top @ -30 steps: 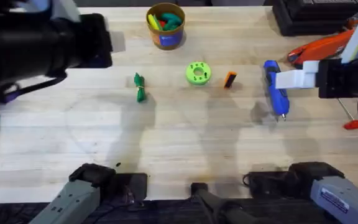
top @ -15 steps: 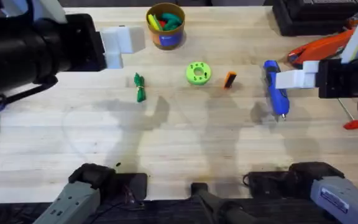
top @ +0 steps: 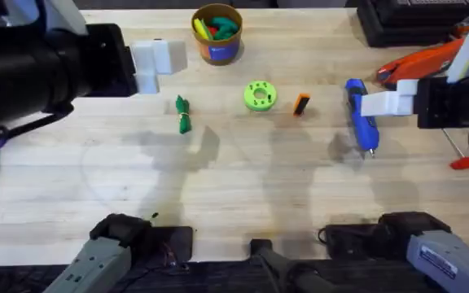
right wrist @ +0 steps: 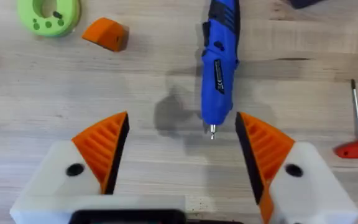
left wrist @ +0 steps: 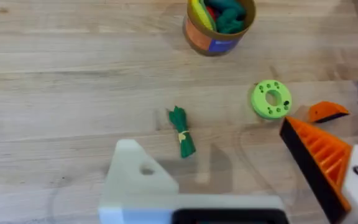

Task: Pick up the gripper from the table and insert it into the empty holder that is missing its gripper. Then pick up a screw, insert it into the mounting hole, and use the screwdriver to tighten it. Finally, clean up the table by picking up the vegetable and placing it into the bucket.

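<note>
The gripper (top: 301, 104), a small stiff light wedge, lies at the far middle between the lime-green disc (top: 259, 95) and the screwdriver (top: 361, 116); we should pinch its flat sides. Our right gripper (right wrist: 178, 155) is spread wide above the screwdriver tip. Our left gripper (left wrist: 241, 180) has one orange pad and one bare white holder (left wrist: 138, 174), also apart, and the disc stands close.

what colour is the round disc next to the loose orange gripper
Lime green; the disc shows best in the left wrist view, beside the orange gripper.
</note>
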